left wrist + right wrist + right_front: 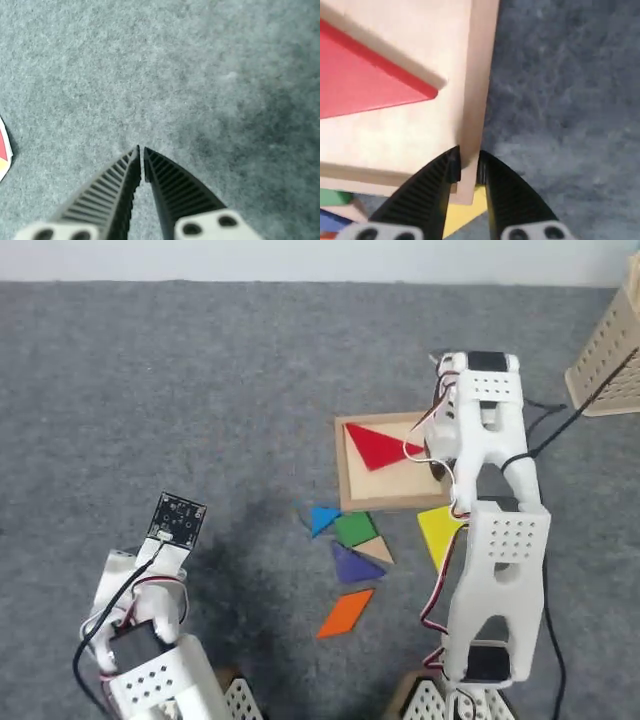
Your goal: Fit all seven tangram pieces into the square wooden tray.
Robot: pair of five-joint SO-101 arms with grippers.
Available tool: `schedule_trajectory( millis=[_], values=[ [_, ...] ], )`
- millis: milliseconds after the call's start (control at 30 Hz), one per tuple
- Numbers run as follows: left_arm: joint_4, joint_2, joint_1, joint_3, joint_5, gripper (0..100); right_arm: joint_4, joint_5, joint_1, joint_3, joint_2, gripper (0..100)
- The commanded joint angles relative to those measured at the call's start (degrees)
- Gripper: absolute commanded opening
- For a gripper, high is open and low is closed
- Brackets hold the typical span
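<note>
The square wooden tray point(390, 503) holds 1 piece, the red triangle point(378, 447); 6 lie loose beside its near edge. The right gripper point(468, 161) pinches the tray's wall, jaws nearly closed. The left gripper point(141, 151) is closed and empty. Tugging could drag the tray onto the yellow triangle point(438, 530).

On the grey counter point(150, 390) lies the wooden tray point(343, 470), with the blue piece point(322, 519), green piece point(356, 529), purple piece point(352, 565), orange piece point(346, 612) and yellow piece point(438, 532) near it.
</note>
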Motion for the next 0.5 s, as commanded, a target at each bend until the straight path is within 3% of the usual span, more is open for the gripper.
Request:
schedule_trajectory(
  millis=[0,333,467],
  values=[
    [0.18,0.26,-0.18,-0.22,-0.88,1,-8.57,-0.44,0.48,11.34,-5.85,0.6],
    [0.18,0.26,-0.18,-0.22,-0.88,1,-30.46,1.93,-3.3,45.1,-30.64,0.6],
    [0.18,0.26,-0.18,-0.22,-0.88,1,-33.45,3.96,-4.97,51.78,-37.76,1.0]
  ],
)
